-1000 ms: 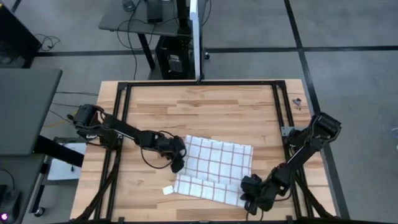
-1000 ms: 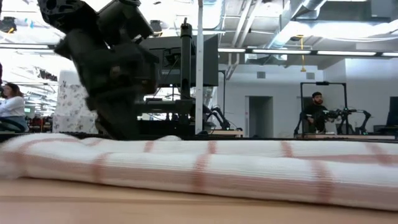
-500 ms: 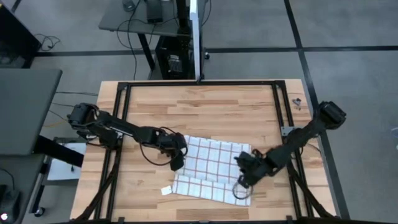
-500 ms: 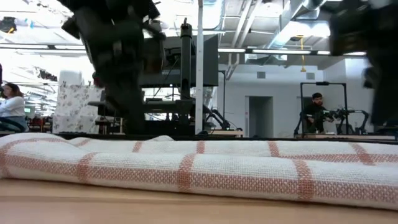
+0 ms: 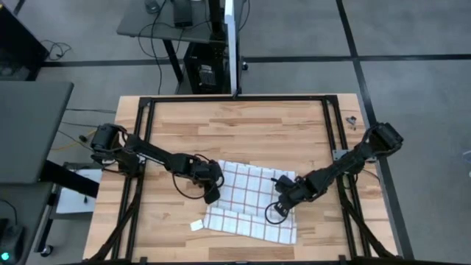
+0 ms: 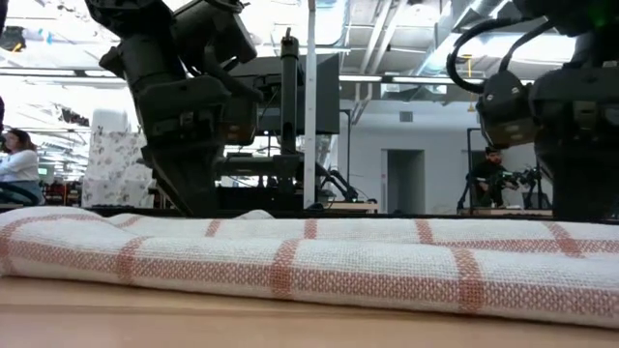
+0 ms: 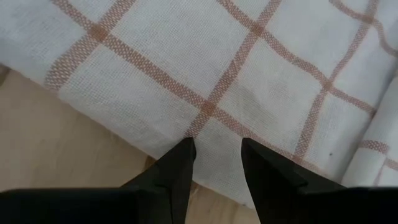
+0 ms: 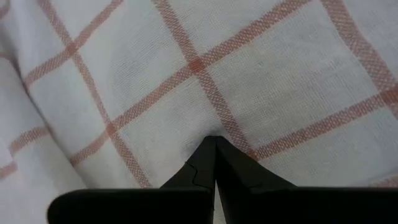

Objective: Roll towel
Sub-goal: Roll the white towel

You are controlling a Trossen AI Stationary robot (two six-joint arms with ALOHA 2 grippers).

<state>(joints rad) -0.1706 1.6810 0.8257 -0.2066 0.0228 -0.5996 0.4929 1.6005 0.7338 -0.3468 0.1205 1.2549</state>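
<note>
The white towel [image 5: 246, 197] with thin red-brown grid lines lies flat on the wooden table. A folded-over strip [image 5: 250, 224] runs along its near edge and fills the low view [image 6: 309, 266]. My left gripper [image 5: 213, 193] is open, its fingertips [image 7: 216, 149] over the towel's left edge. My right gripper [image 5: 283, 202] is shut, its tips [image 8: 215, 142] down on the towel's right part. My left gripper stands open over the towel's left edge [image 7: 205, 118], slanting down from the table's left; I cannot tell whether its fingertips [image 7: 185, 149] touch the cloth. My right gripper sets its shut fingertips [image 8: 206, 149] on the towel's top face [image 8: 205, 127] near the right side, slanting down from the right. The cloth puckers slightly at the tips. Whether any cloth is caught between them does not show. The towel lies on the table.
A tiny plain white scrap [image 5: 197, 225] lies on the table just near-left of the towel. A black frame [image 5: 235, 98] borders the table top. Bare wood [image 5: 243, 132] lies beyond the towel's far edge. People sit in the room behind [image 6: 493, 169].
My right gripper has gone from the towel's near right corner toward the far edge and the left, and now sits on the towel's right part. My left gripper has stayed at the towel's left edge.
</note>
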